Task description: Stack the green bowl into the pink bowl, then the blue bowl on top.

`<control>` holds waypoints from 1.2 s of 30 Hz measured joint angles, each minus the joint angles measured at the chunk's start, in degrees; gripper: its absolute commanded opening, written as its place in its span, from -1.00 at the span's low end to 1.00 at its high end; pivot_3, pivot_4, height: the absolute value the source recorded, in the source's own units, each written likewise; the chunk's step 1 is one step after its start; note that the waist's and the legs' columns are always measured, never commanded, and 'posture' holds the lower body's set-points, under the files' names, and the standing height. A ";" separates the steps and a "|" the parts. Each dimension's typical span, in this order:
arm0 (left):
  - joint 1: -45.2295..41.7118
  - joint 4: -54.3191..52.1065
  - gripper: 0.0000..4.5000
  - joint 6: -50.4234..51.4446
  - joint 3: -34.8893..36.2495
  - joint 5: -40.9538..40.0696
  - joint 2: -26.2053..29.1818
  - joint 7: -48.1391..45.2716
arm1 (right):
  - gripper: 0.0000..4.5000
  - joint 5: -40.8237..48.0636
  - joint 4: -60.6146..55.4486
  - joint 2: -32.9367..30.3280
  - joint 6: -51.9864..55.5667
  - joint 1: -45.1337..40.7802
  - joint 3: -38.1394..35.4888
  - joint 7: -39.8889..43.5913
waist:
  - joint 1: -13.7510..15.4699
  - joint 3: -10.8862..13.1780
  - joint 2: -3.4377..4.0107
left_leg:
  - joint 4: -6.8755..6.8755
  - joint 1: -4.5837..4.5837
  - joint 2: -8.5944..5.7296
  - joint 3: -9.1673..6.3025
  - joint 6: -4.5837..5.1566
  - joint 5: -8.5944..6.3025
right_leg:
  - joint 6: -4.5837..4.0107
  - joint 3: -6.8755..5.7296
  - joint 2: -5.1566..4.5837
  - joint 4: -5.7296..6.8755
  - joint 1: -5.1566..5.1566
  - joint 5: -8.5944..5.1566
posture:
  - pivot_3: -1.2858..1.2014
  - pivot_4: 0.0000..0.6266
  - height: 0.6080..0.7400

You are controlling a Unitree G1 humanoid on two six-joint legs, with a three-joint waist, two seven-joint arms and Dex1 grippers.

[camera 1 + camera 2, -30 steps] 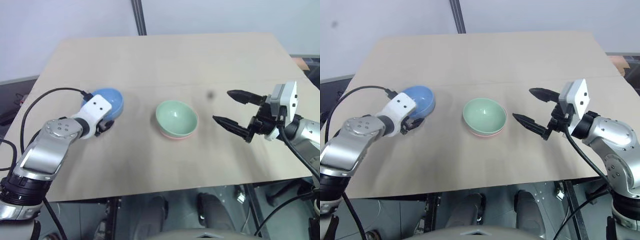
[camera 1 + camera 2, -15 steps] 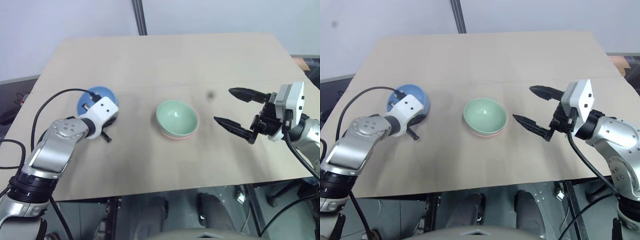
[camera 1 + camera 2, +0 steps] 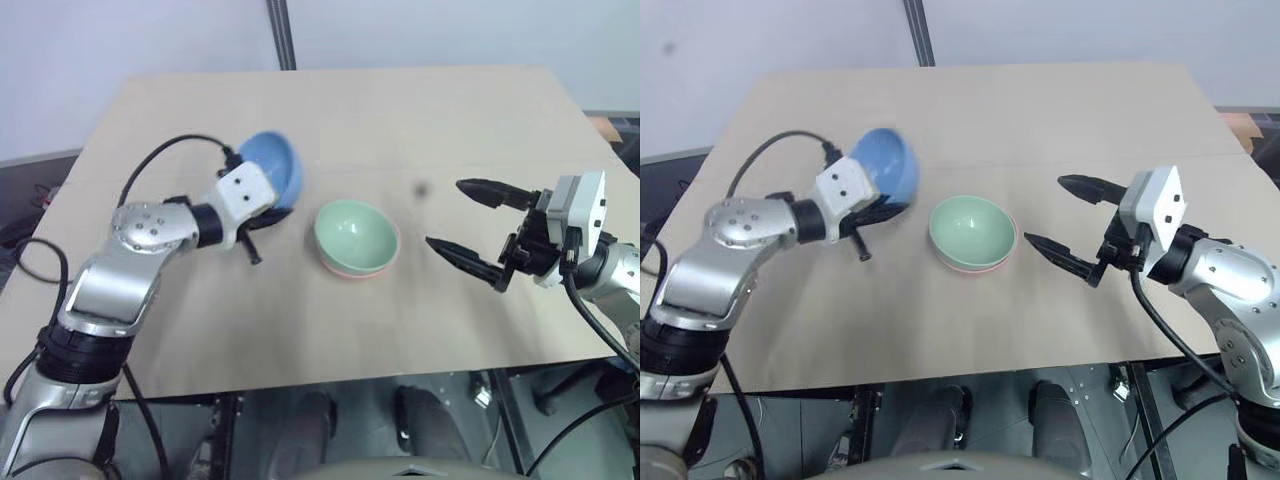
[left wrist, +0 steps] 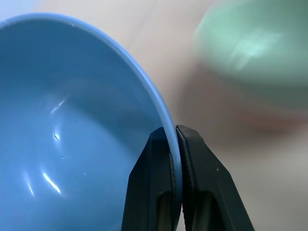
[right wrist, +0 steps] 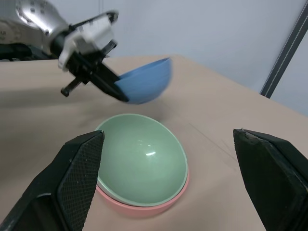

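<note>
I've got the flat tan table (image 3: 420,110) filling the frame, its far half bare, its near edge running along the bottom. My left gripper (image 4: 174,144) is pinched on the thin rim of the smooth, glossy blue bowl (image 3: 274,170), holding it off the table at upper left of centre, tilted on its side. Green bowl (image 3: 355,235) sits at centre, mouth up, nested in the pink bowl (image 5: 144,208), just a rim showing. At mid-right, my right gripper (image 3: 470,225) hangs level, fingers wide apart, pointing at the stack.
</note>
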 measured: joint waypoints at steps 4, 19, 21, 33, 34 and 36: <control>-2.08 -0.37 -0.98 -2.67 -1.08 -3.57 -0.35 -7.37 | 1.00 -0.01 -1.55 -0.32 0.01 2.83 -1.16 -1.35 | -0.26 0.00 0.00 | 0.00 0.04 0.02 0.05 0.01 0.00 | 0.00 0.03 0.04 0.04 0.00 0.00 | 0.03 -0.52 1.00; -11.18 8.85 0.56 -12.75 -9.38 -5.21 -5.53 -27.27 | 1.00 -1.59 -6.15 -0.45 -0.99 11.45 -4.76 -6.65 | -0.15 -0.01 -0.01 | 0.10 0.18 0.03 0.00 0.02 0.00 | 0.01 0.03 0.11 0.02 0.26 -0.01 | 0.03 -0.52 1.00; -11.34 9.92 0.90 -13.51 -9.55 -5.03 -6.01 -28.10 | 1.00 -1.55 -6.26 -0.40 -0.98 11.85 -4.76 -7.35 | -0.17 -0.01 -0.01 | 0.11 0.19 0.04 0.01 0.02 0.00 | 0.01 0.03 0.11 0.02 0.26 -0.01 | 0.03 -0.52 1.00; 4.95 6.27 0.99 2.29 16.28 -18.76 -6.30 -9.94 | 1.00 -4.77 0.30 0.66 -1.50 11.48 0.34 -7.36 | -0.69 -0.02 -0.01 | 0.11 0.23 0.08 -0.03 0.02 0.00 | 0.01 0.03 0.12 0.04 0.27 -0.01 | 0.03 -0.52 1.00; 7.08 5.84 0.99 3.49 17.88 -20.27 -6.04 -9.87 | 1.00 -4.88 2.11 0.71 -2.21 11.46 0.49 -6.09 | -0.67 -0.01 -0.01 | 0.11 0.22 0.08 -0.04 0.02 0.00 | 0.01 0.03 0.12 0.04 0.26 -0.01 | 0.03 -0.52 1.00; 11.80 3.76 0.99 5.29 20.91 -23.08 -5.31 -9.89 | 1.00 -5.10 5.49 0.65 -4.74 12.46 0.51 -2.64 | -0.40 -0.02 -0.01 | 0.11 0.23 0.09 -0.05 0.02 0.00 | 0.00 0.03 0.12 0.03 0.27 -0.01 | 0.03 -0.52 1.00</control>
